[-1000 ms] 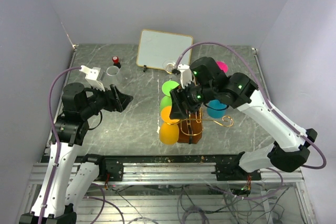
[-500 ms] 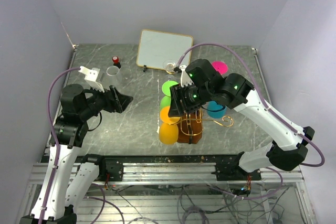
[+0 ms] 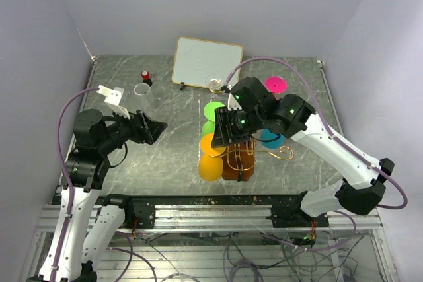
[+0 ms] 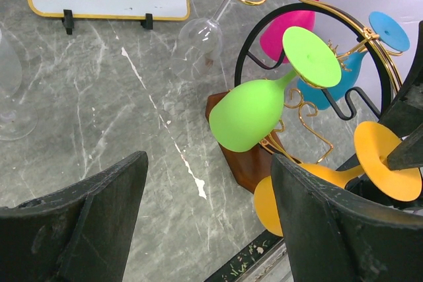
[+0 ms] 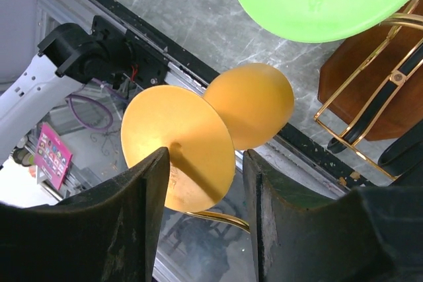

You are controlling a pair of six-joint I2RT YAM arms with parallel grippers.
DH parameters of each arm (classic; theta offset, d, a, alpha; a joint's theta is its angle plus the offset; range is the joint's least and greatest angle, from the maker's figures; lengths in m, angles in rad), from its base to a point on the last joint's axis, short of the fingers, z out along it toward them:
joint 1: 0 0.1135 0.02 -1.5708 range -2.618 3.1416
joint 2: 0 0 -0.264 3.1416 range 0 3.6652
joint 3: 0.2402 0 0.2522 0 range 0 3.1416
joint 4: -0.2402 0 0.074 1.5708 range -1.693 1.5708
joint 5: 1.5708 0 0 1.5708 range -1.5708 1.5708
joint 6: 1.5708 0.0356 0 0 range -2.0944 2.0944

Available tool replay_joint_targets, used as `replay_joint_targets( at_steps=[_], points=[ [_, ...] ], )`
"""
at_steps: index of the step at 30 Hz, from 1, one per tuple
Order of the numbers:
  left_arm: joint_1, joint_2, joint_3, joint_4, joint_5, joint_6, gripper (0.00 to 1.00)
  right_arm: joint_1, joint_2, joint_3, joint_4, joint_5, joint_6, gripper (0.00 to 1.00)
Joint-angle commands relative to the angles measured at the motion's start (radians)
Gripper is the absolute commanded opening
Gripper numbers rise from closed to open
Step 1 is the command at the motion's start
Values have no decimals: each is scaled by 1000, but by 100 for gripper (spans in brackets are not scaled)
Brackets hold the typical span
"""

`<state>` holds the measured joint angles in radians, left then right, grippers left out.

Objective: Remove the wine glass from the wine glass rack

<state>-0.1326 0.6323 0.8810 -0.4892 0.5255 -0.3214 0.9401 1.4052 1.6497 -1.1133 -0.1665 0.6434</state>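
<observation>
The left gripper [image 3: 153, 127] hangs wide open and empty over the grey veined table [image 3: 173, 100], well apart from the rack. The orange wine glass [image 5: 251, 104] hangs by its foot on the rack's near left side. Its flat round foot sits between the black fingers of the right gripper [image 5: 206, 163]; whether they clamp it I cannot tell. The glass looks smooth and matte, so a shallow pinch may slip. A sideways pull could snag the foot in the thin gold wire and tip the brown wooden wine glass rack [image 5: 370, 77]. That would shake the lime-green glass [image 4: 248, 113], blue glass [image 4: 324, 87] and pink glass [image 4: 284, 31].
</observation>
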Motion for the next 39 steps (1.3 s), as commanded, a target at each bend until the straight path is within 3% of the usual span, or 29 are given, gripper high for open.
replay_joint_targets(
  at_steps=[1, 8, 20, 25, 34, 39],
  points=[
    [1, -9, -7, 41, 28, 11, 86, 6, -19, -8, 18, 26, 33, 46],
    [1, -9, -7, 43, 31, 12, 86, 6, -41, -25, 17, 68, 79, 38],
    [0, -6, -8, 44, 33, 11, 86, 6, -95, -71, 61, 111, 161, 35],
    [1, -3, -9, 44, 33, 11, 86, 6, -108, -97, 77, 115, 193, 29],
    [1, 0, -9, 44, 33, 10, 86, 6, -140, -155, 95, 158, 282, 8],
    [1, 3, -9, 44, 36, 12, 85, 5, -165, -170, 102, 181, 327, 4]
  ],
)
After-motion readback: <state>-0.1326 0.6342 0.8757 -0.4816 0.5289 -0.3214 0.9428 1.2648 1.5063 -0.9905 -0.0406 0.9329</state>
